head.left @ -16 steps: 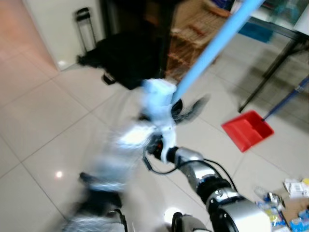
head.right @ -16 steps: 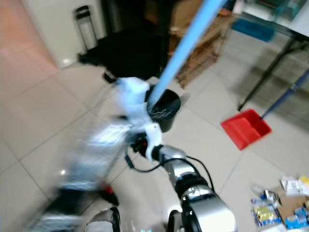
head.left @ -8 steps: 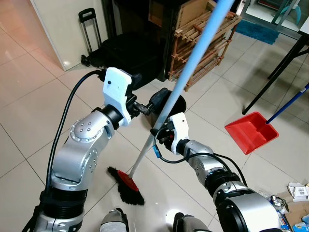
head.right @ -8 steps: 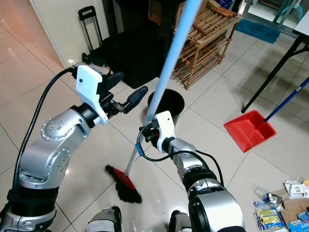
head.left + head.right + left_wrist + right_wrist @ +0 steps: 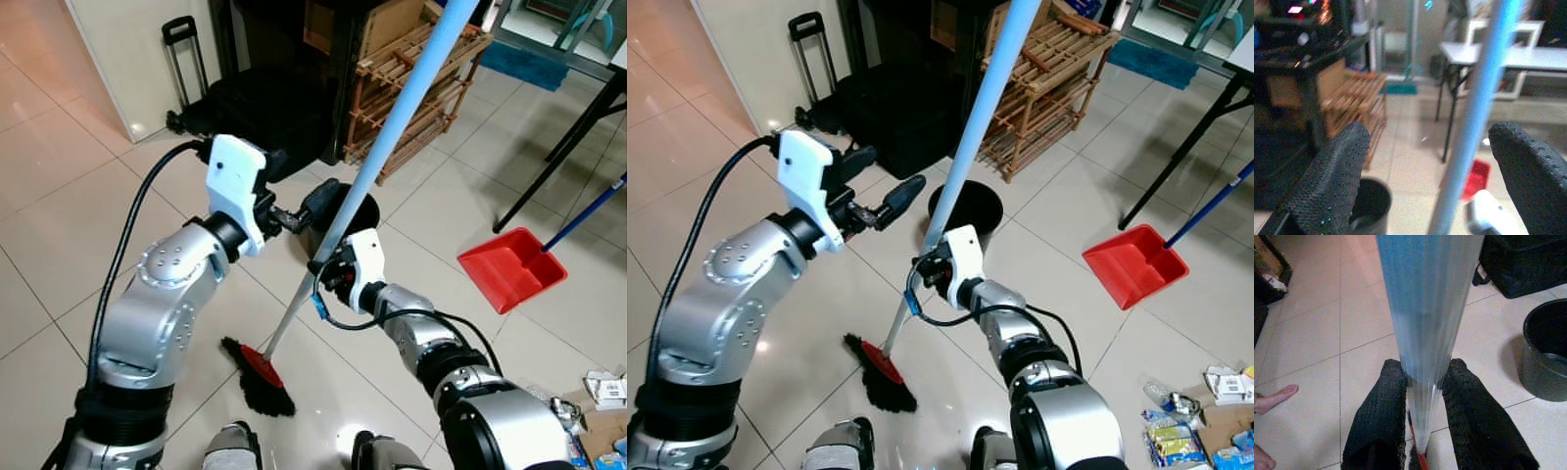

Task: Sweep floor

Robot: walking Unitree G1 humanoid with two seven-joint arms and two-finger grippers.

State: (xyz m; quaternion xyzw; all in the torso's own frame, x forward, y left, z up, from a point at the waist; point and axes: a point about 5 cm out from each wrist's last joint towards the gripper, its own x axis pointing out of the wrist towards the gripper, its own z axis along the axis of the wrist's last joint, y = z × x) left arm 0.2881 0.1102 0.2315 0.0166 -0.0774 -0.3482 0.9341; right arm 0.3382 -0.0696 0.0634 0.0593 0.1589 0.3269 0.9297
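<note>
A broom with a long light-blue handle (image 5: 392, 137) leans from the upper right down to its red and black brush head (image 5: 260, 377) on the tiled floor. My right gripper (image 5: 321, 266) is shut on the handle low down; in the right wrist view its fingers (image 5: 1378, 421) clamp the handle (image 5: 1425, 333) from both sides. My left gripper (image 5: 884, 181) is open, held up just left of the handle. In the left wrist view the handle (image 5: 1474, 122) stands between the wide-apart fingers (image 5: 1337, 171) without touching them.
A black bin (image 5: 358, 208) stands right behind the broom. A red dustpan (image 5: 509, 266) lies to the right near black table legs (image 5: 558, 157). A wooden rack (image 5: 411, 98) and a black suitcase (image 5: 245, 108) stand behind. Litter (image 5: 602, 387) lies lower right. A person's bare foot (image 5: 1273, 399) is nearby.
A second ago the view was blurred, with the left arm swinging up. It now holds beside the handle, and little has changed in the last half second.
</note>
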